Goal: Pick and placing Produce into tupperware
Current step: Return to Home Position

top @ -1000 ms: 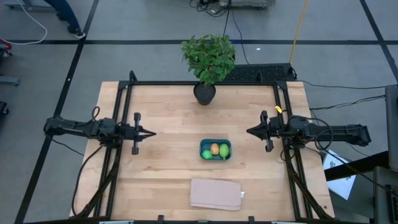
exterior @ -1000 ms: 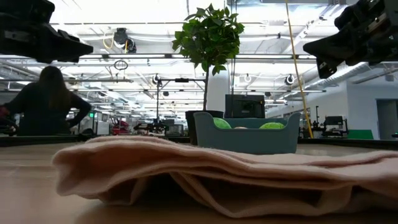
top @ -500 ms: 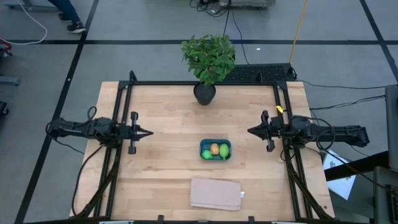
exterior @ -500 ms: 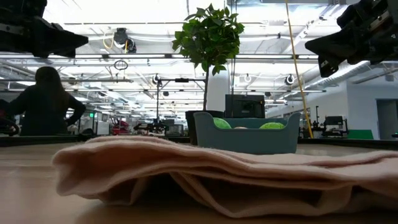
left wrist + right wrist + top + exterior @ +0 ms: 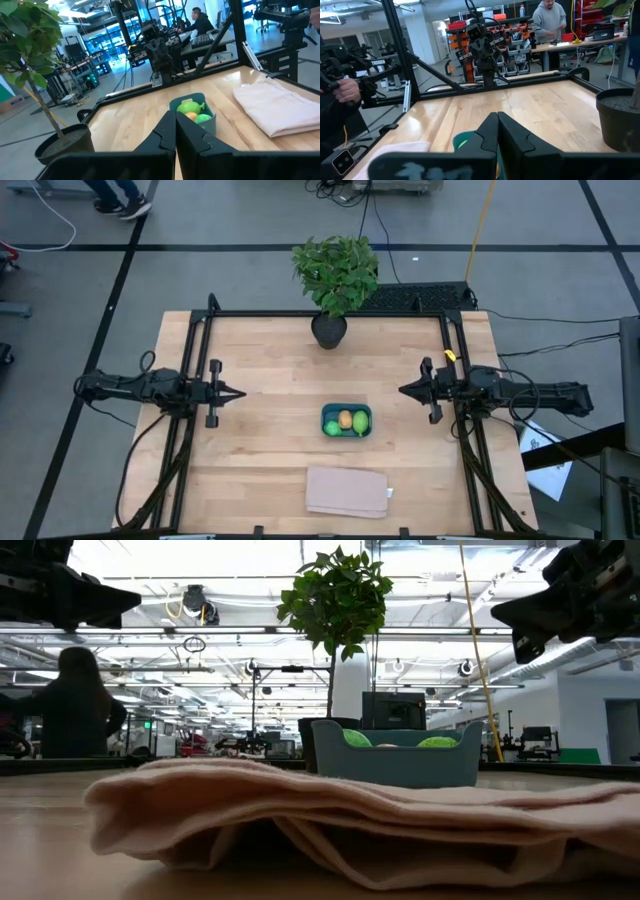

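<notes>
Produce (image 5: 345,420) lying inside tupperware (image 5: 324,412). We are holding left gripper (image 5: 240,393) and right gripper (image 5: 403,391) either side of it, well apart, fingers together, empty. Risk: a low swing nudging tupperware, spilling produce.

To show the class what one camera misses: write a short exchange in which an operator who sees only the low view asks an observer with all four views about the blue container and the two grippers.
Operator: I see two green pieces above the wall of the blue container. Is anything else inside?
Observer: Yes. From above, an orange-tan piece lies between them in the container.
Operator: Are the grippers holding anything?
Observer: No. The left gripper and the right gripper are both shut on nothing, as their wrist views show.
</notes>
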Available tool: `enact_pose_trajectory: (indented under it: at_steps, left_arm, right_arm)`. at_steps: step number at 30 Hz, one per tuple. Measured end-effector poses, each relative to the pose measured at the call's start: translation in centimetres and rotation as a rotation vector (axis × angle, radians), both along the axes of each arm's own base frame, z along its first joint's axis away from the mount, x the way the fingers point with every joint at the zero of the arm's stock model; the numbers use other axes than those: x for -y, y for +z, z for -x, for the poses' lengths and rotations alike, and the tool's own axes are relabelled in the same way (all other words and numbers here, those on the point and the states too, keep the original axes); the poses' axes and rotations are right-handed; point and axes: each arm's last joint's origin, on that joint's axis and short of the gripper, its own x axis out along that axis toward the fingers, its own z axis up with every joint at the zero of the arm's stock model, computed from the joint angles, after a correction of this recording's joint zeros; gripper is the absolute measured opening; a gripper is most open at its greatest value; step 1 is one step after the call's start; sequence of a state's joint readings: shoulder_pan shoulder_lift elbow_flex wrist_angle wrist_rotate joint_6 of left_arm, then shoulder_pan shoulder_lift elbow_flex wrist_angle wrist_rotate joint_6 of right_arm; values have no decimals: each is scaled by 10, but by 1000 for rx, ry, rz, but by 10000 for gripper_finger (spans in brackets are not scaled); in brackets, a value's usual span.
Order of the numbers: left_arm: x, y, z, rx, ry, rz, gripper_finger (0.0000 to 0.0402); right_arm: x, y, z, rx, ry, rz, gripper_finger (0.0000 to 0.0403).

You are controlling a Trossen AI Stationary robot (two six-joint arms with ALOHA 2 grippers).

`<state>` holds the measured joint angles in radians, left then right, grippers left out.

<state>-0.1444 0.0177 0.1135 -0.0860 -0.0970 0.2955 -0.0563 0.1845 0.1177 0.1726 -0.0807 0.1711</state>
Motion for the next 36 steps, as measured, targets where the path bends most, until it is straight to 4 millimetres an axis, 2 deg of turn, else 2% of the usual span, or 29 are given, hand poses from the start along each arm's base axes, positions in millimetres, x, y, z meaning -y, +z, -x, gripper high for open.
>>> enact_pose_trajectory:
  at_steps: [8,14,36]
  left_arm:
    - [0,0,0,-1,-1,16,0]
    - [0,0,0,-3,-2,37,0]
    - [0,-2,0,-26,-2,69,1]
  right_arm:
    - [0,1,2,14,0,0,0]
    - [0,-7,1,20,1,-14,0]
    - [-1,-3,2,68,25,-2,0]
